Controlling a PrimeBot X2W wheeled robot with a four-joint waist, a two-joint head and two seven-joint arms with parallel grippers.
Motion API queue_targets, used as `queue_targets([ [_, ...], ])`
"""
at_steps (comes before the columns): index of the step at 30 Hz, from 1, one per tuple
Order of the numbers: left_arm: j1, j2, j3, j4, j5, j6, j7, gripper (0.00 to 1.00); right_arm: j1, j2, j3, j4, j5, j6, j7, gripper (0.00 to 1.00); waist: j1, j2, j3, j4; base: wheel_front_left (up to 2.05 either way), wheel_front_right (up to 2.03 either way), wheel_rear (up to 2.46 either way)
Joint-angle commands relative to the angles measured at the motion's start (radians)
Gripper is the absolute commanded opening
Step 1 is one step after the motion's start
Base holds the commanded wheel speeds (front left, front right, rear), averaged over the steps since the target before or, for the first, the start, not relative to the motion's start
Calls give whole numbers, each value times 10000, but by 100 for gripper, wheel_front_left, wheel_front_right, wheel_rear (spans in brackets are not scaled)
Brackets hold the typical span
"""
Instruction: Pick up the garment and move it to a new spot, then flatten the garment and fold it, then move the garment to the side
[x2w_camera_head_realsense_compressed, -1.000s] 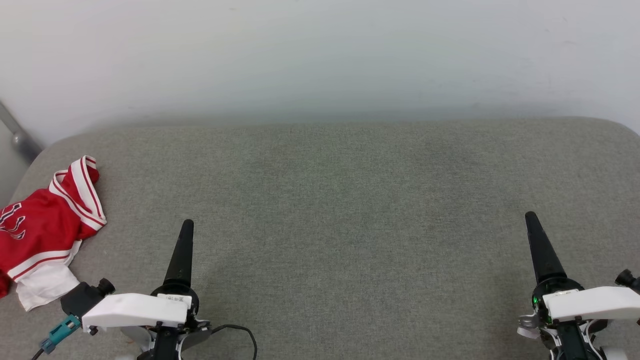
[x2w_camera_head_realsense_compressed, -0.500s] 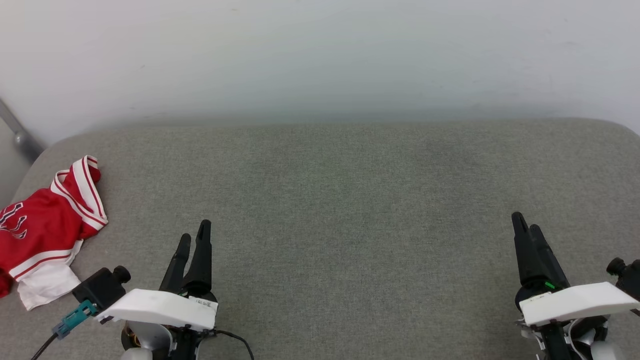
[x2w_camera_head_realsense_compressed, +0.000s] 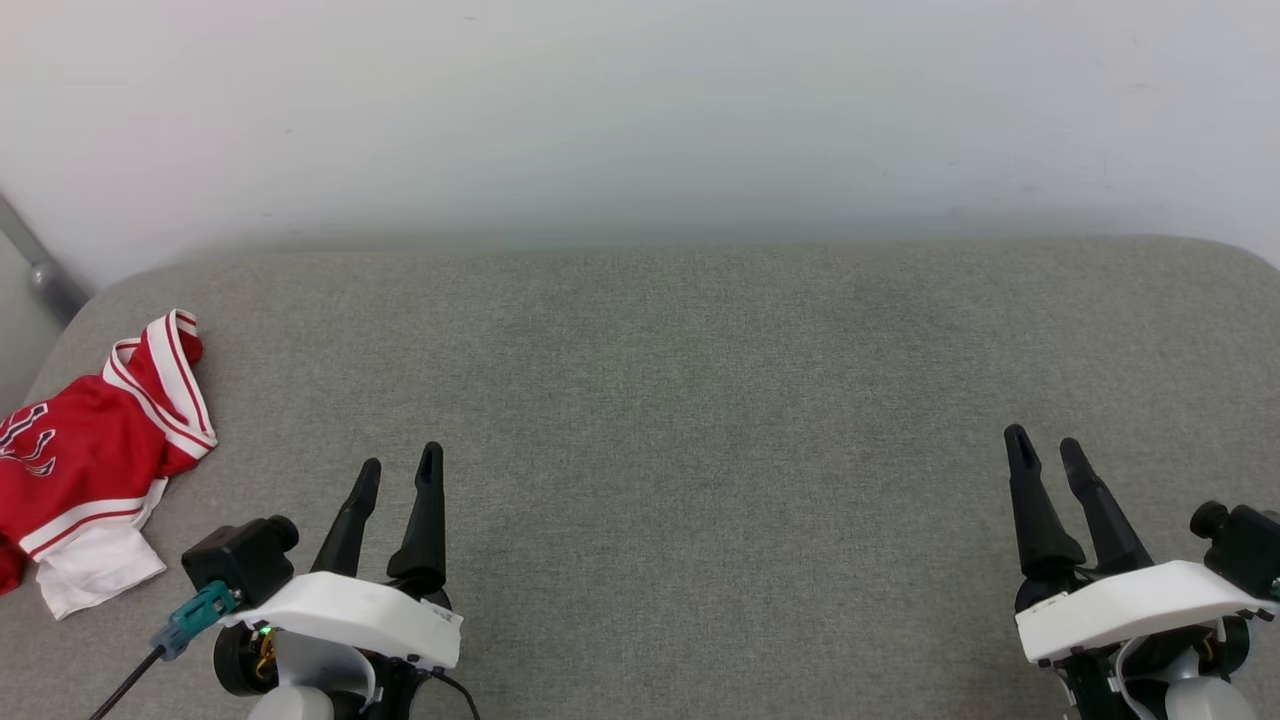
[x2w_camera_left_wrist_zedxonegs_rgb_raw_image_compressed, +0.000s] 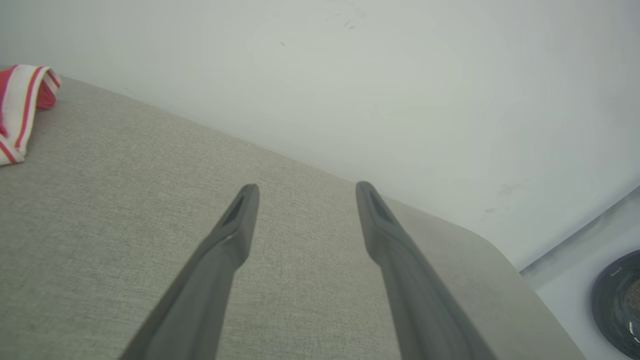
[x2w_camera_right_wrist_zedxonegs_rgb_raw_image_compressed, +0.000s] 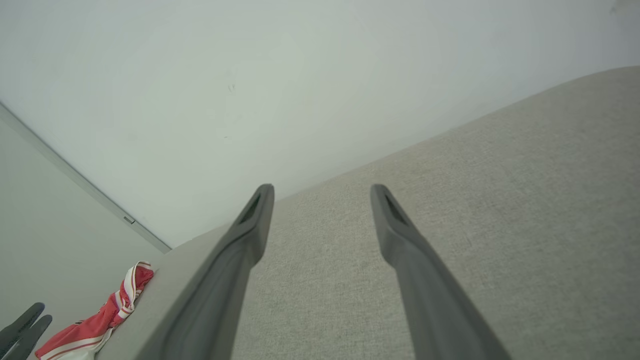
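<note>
Wide and empty: left end effector (x2w_camera_head_realsense_compressed: 402, 458), right end effector (x2w_camera_head_realsense_compressed: 1042, 440); garment (x2w_camera_head_realsense_compressed: 90, 450), perhaps crumpled, far left.

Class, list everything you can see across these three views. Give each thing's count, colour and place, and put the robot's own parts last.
garment: one, red with white sleeve and striped trim, crumpled at the left edge of the padded surface.
padded surface: one, grey fabric, across the middle of the head view.
wall: one, white, behind the surface.
bar: one, grey, slanting at the far left by the wall.
round object: one, dark, beyond the surface's corner in the left wrist view; I cannot tell what it is.
left end effector: one, dark fingers, open, lower left, apart from the garment.
right end effector: one, dark fingers, open, lower right.
</note>
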Motion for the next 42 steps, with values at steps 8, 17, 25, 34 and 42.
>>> queue_targets([
  [8,-322,362,-513,-215,1240,421,-315,100,44,14,54,-391,-1330,0,36,100,0,0,3,5,0,0,0],
  [17,-396,621,-929,-104,2133,786,-550,100,120,31,117,-575,-2426,0,96,100,0,0,9,30,0,0,0],
  [25,-435,736,-1130,-27,2716,1009,-748,100,201,38,156,-734,-3232,0,95,100,0,0,14,52,0,0,0],
  [34,-429,781,-1215,84,3277,1112,-971,100,297,42,184,-883,-3962,0,49,100,0,0,25,92,0,0,0],
  [42,-330,649,-1158,240,3572,1027,-1117,100,366,44,143,-983,-4393,0,-13,100,0,0,21,129,0,0,0],
])
